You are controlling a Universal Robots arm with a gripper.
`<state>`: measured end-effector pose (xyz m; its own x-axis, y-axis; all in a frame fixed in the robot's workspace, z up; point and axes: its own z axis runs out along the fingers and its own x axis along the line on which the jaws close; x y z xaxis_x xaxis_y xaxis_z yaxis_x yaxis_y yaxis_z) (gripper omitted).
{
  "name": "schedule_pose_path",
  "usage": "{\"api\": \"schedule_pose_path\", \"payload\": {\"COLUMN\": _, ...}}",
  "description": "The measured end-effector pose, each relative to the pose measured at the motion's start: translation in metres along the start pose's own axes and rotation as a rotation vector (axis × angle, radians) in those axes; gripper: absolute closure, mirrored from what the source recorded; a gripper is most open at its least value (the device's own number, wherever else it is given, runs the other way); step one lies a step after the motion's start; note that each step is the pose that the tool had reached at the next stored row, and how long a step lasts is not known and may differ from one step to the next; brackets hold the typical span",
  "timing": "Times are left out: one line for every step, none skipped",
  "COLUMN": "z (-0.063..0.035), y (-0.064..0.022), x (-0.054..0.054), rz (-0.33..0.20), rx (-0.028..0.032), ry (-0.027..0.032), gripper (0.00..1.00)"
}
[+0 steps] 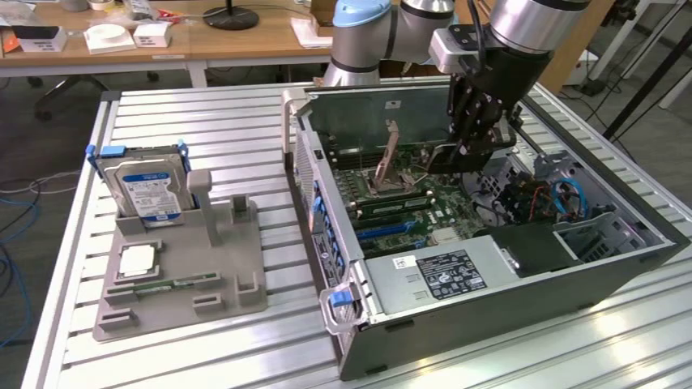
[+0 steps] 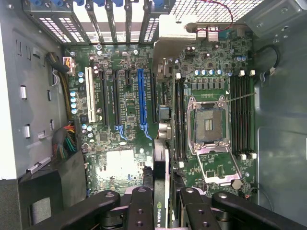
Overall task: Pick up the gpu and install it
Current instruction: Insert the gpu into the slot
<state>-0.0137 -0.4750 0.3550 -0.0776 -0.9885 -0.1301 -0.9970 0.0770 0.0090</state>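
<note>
The gpu [image 2: 161, 165] was pinched edge-on between the fingers of the gripper [image 2: 165, 206], inside the open computer case [image 1: 605, 267]. Pick-up was judged done and seating not yet done, the card appearing held above the motherboard [image 2: 120, 110] and the blue slot [image 2: 141, 96] beneath the gripper

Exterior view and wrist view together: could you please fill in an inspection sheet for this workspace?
Surface: slatted metal table, carrying open computer case and grey holder.
Job's things: gpu edge-on in the claw, above the motherboard.
Clutter: hard drive upright in the holder.
Grippers: claw shut on the gpu, inside the case.
Cables: blue cable inside the case.
Surroundings: desks behind.
</note>
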Motion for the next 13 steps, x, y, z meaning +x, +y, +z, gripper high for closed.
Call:
{"api": "schedule_pose_path", "payload": {"z": 0.0004, "y": 0.0000, "x": 0.0000, "rz": 0.000, "rx": 0.0000, "ry": -0.0003, "gripper": 0.74}}
{"api": "schedule_pose_path", "payload": {"z": 0.0009, "y": 0.0000, "x": 0.0001, "rz": 0.000, "rx": 0.0001, "ry": -0.0004, "gripper": 0.74}}
{"api": "schedule_pose_path", "payload": {"z": 0.0014, "y": 0.0000, "x": 0.0002, "rz": 0.000, "rx": 0.0001, "ry": -0.0001, "gripper": 0.74}}
{"api": "schedule_pose_path", "payload": {"z": 0.0021, "y": 0.0000, "x": 0.0003, "rz": 0.000, "rx": 0.0000, "ry": -0.0001, "gripper": 0.74}}
{"api": "schedule_pose_path", "payload": {"z": 0.0028, "y": 0.0000, "x": 0.0004, "rz": 0.000, "rx": 0.0000, "ry": -0.0001, "gripper": 0.74}}
{"api": "schedule_pose_path", "payload": {"z": 0.0035, "y": 0.0000, "x": 0.0004, "rz": 0.000, "rx": 0.0000, "ry": -0.0001, "gripper": 0.74}}
{"api": "schedule_pose_path", "payload": {"z": 0.0041, "y": 0.0000, "x": 0.0005, "rz": 0.000, "rx": 0.0000, "ry": 0.0000, "gripper": 0.74}}
{"api": "schedule_pose_path", "payload": {"z": 0.0047, "y": -0.0001, "x": 0.0006, "rz": 0.000, "rx": 0.0000, "ry": 0.0000, "gripper": 0.74}}
{"api": "schedule_pose_path", "payload": {"z": 0.0051, "y": -0.0001, "x": 0.0007, "rz": 0.000, "rx": -0.0001, "ry": 0.0000, "gripper": 0.74}}
{"api": "schedule_pose_path", "payload": {"z": 0.0052, "y": 0.0000, "x": 0.0007, "rz": 0.000, "rx": -0.0001, "ry": 0.0002, "gripper": 0.74}}
{"api": "schedule_pose_path", "payload": {"z": 0.0052, "y": 0.0000, "x": 0.0007, "rz": 0.000, "rx": 0.0000, "ry": 0.0002, "gripper": 0.74}}
{"api": "schedule_pose_path", "payload": {"z": 0.0052, "y": -0.0001, "x": 0.0007, "rz": 0.000, "rx": 0.0000, "ry": 0.0000, "gripper": 0.74}}
{"api": "schedule_pose_path", "payload": {"z": 0.0053, "y": -0.0001, "x": 0.0007, "rz": 0.000, "rx": 0.0000, "ry": 0.0000, "gripper": 0.74}}
